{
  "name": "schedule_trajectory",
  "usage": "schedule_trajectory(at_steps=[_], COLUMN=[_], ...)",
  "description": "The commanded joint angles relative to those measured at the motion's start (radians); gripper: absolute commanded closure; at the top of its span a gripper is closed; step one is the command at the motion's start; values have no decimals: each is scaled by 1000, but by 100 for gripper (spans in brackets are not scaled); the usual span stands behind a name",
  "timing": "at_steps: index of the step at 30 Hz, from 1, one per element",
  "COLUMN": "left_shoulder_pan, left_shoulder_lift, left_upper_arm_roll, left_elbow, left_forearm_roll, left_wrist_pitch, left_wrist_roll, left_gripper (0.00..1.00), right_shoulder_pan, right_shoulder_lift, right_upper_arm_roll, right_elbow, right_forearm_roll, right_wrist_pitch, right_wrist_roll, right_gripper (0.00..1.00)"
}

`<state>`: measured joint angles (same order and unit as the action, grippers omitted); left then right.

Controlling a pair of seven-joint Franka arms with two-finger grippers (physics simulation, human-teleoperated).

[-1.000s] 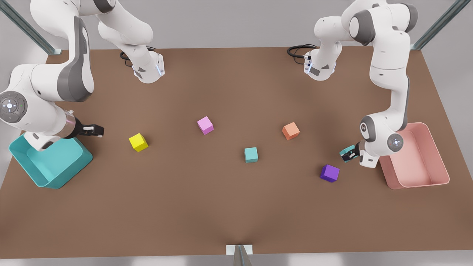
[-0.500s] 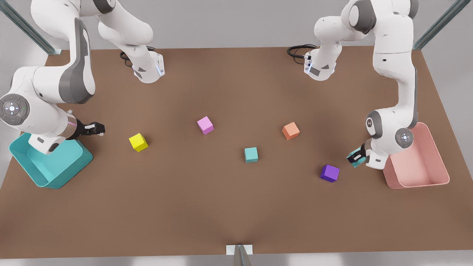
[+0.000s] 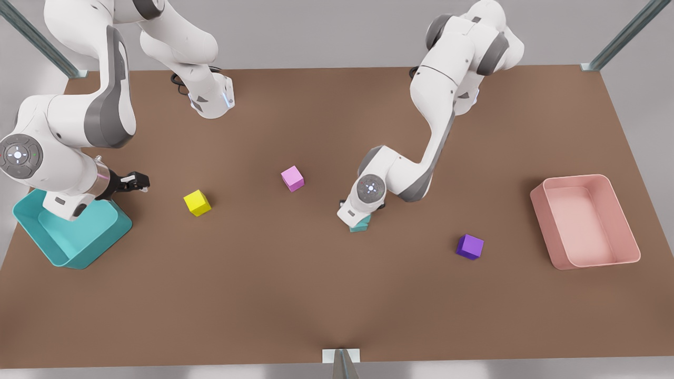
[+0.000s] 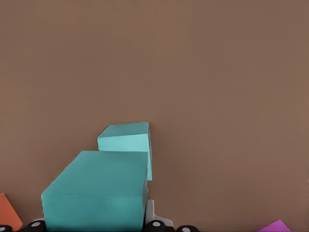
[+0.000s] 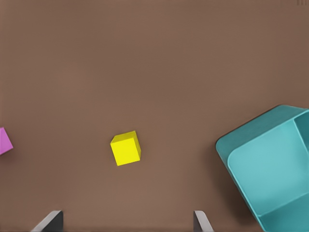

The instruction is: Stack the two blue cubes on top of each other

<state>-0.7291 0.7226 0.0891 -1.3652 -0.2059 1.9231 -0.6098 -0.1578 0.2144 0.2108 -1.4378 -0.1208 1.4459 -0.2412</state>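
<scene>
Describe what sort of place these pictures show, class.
Most likely a simulated robot test bench, not a real room: a bare brown table with small coloured cubes, such as the yellow cube, a teal bin and a pink bin, and metal frame struts at the corners.

The left gripper (image 4: 96, 227) swings from beside the pink bin (image 3: 626, 258) to mid-surface. Its held blue cube (image 4: 96, 188) now hangs just above the second blue cube (image 4: 126, 140).
</scene>
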Motion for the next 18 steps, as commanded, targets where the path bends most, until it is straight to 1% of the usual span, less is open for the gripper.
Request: schedule_trajectory(at_steps=[1,2,4,18], left_shoulder_pan=[2,8,11,28], left_shoulder_lift=[31,52,60,77], left_upper_arm_roll=[-8,-8,-8,-26], left_elbow=[34,71,80,60], left_forearm_roll=[-27,-29,-29,-44], left_wrist_pitch=[-21,-22,-21,-30], left_wrist_roll=[-280,-280,-277,-278], left_gripper=[39,39,39,39], right_shoulder_pan=[0,0,0,15], right_shoulder_lift=[-1,0,0,6], right_upper_arm_roll=[1,1,1,1], right_elbow=[0,0,0,0], right_forearm_roll=[1,1,1,0], right_wrist_pitch=[-1,-1,-1,-1], right_wrist_roll=[-56,-56,-56,-52], right_gripper=[0,0,0,0])
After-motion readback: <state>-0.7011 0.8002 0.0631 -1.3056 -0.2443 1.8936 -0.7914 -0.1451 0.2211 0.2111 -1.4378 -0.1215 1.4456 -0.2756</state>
